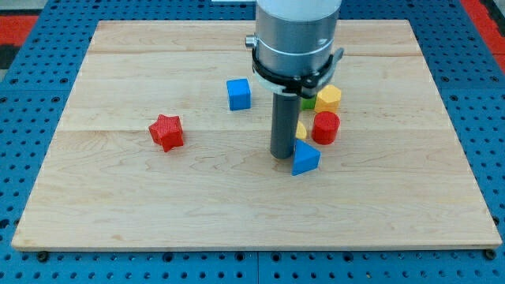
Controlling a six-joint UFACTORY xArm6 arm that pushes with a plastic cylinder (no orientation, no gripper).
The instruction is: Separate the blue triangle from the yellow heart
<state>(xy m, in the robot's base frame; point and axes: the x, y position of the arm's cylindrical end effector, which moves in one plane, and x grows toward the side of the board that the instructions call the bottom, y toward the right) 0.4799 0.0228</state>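
Blue triangle: our blue triangular plastic block [305,158] sits near the middle of the board, a bit right of centre and on the near side of the little cluster.
Yellow heart: we only get a sliver of a small yellow block [301,130] just behind the triangle, poking out from the right edge of the rod; can't really make out the shape, so we're guessing nothing there. It looks very close to the triangle, touching or not we can't tell.
My tip: my tip [283,155] is down on the wood right at the blue triangle's left side, basically against it. It's a plain dark rod, nothing on it that spreads or pinches.
Red cylinder: red round block [325,127] just right of the yellow sliver, beyond the triangle.
Yellow hexagon: yellow six-sided block [328,98] further back, with a bit of green block [308,102] peeking out beside it.
Blue cube: blue cube [238,94] to the far left of the rod, on its own.
Red star: red star-shaped block [166,132] well off to the left.
Board: light wooden board [118,205] on a blue pegboard table [31,118].
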